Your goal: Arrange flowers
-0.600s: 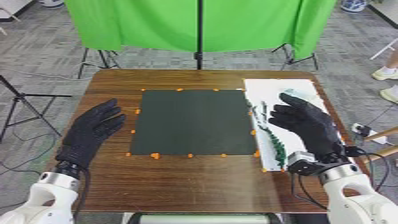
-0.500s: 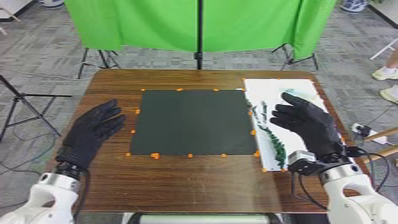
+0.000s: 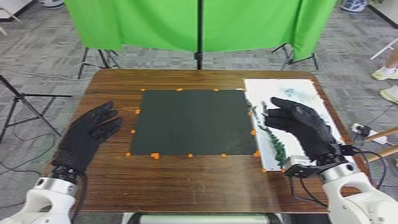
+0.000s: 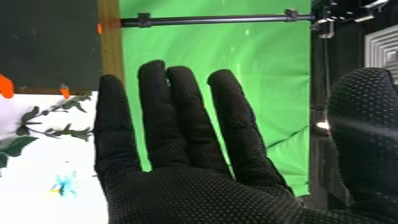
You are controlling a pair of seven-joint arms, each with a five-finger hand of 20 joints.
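We see a smooth, glossy wooden desk (image 3: 222, 192), matt textured fabric on the hand (image 4: 213, 195), and softly creased green cloth (image 4: 266, 95).

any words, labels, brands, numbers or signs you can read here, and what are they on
None that can be read.
White mat: a small blue and yellow patch, too blurred to tell whether it is print; no letters can be made out.
Dark mat: no readable text.
Right hand: a dotted pattern on the glove, no lettering.
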